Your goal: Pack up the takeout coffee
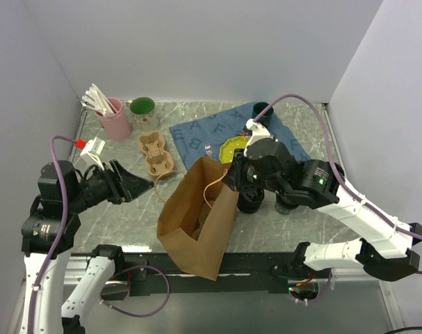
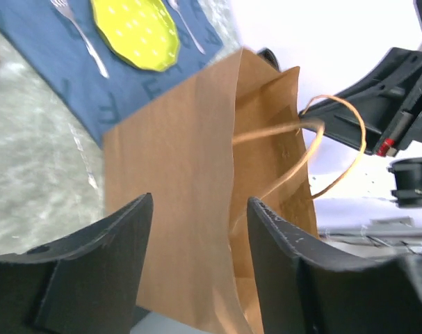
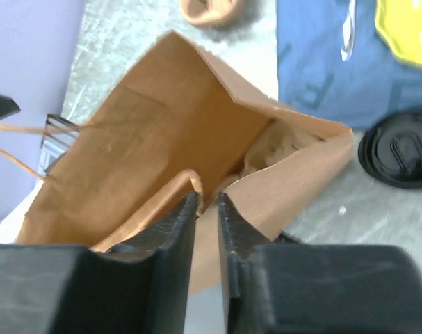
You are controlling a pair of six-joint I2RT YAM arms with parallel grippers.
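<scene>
Takeout cups (image 1: 251, 202): 2, largely hidden under right arm (image 1: 315, 182).
Paper bag (image 1: 190, 223) interior: pale crumpled shape, unclear.
Blue cloth (image 1: 197, 132): blurred capital letters.
Left gripper (image 2: 200, 202): wide, empty.
Right gripper (image 3: 207, 200): narrow, astride the bag rim; hold unclear.

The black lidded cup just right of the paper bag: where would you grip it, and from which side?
Probably from above, straddling the cup across its round top and closing on the side wall just beneath. It stands upright, and the paper bag crowds one side, so a sideways approach looks cramped.

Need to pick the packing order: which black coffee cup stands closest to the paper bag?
The left cup, right beside the brown paper bag; the other cup stands farther right, beneath the right arm.
</scene>
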